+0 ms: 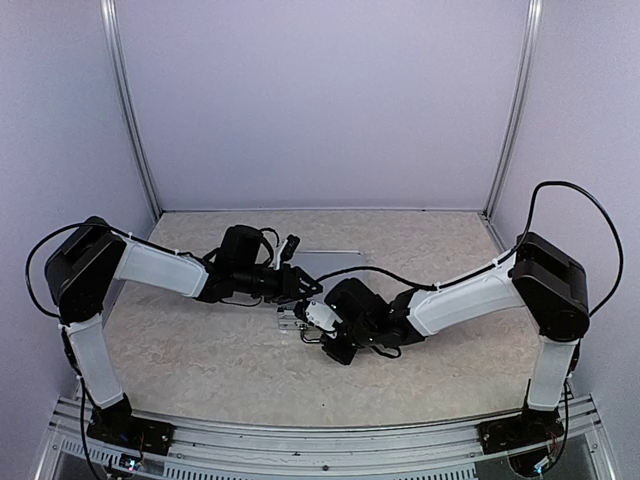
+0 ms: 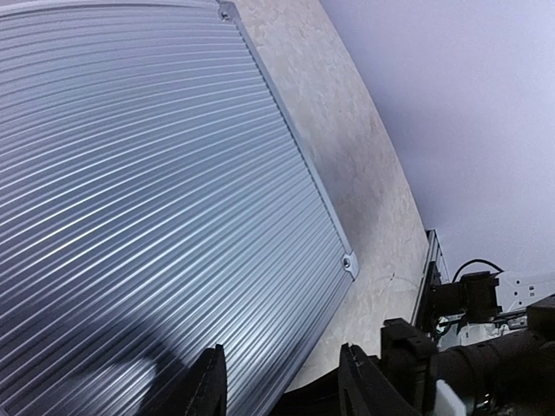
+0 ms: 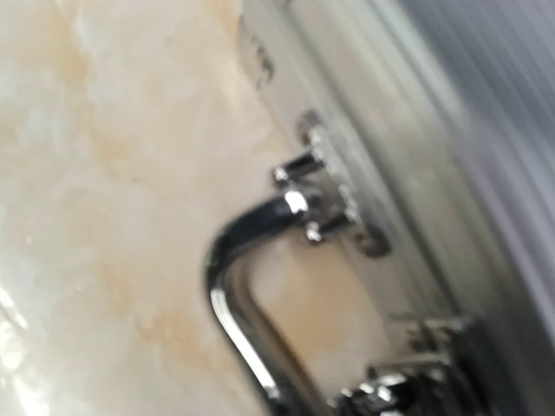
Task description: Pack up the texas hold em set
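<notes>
The silver aluminium case (image 1: 332, 260) lies closed in the middle of the table, mostly hidden under both arms. Its ribbed lid (image 2: 156, 191) fills the left half of the left wrist view. My left gripper (image 2: 282, 348) hovers over the lid's edge with its jaws apart and nothing gripped; from above the left gripper (image 1: 303, 285) sits at the case's left side. My right gripper (image 1: 314, 320) is at the case's near side. Its fingers do not show in the blurred right wrist view, which holds the chrome handle (image 3: 234, 295) and a latch (image 3: 338, 195) on the case's side. Cards, chips and discs are out of view.
The beige marbled table (image 1: 200, 350) is ringed by pale walls and two upright metal posts (image 1: 130, 110). A metal rail (image 1: 320, 445) runs along the near edge. My right arm (image 2: 486, 364) shows close beside the left fingers.
</notes>
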